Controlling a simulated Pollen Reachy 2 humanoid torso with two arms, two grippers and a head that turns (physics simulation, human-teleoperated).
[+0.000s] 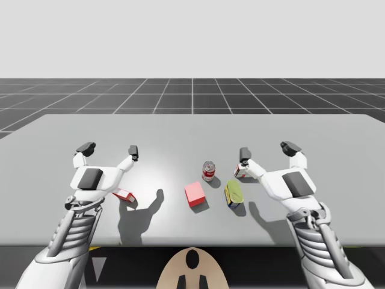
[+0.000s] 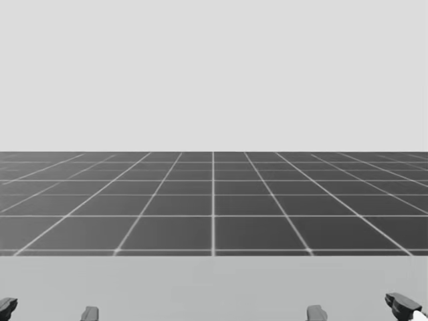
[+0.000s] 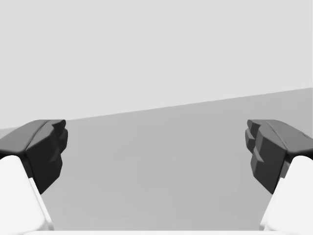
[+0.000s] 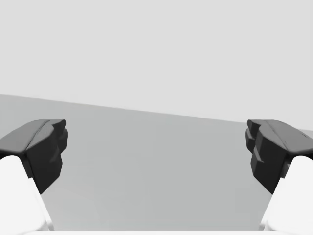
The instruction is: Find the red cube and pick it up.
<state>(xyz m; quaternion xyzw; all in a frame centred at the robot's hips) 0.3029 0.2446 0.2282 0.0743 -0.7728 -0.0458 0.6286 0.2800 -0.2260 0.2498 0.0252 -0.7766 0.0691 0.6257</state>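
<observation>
Jaws gape on your left gripper (image 1: 110,150) and right gripper (image 1: 267,150). Your red cube (image 1: 194,194) sits near the table's (image 1: 180,132) front edge.

Left tool (image 1: 110,150) and right tool (image 1: 267,150) above the grey surface (image 1: 180,129), fingers spread wide.
The red cube (image 1: 194,194) lies mid-surface, untouched; a red can (image 1: 208,171) stands just behind it, a yellow-green can (image 1: 233,193) lies on its side beside it, and a red-and-white box (image 1: 124,194) shows partly from behind the left tool.
</observation>
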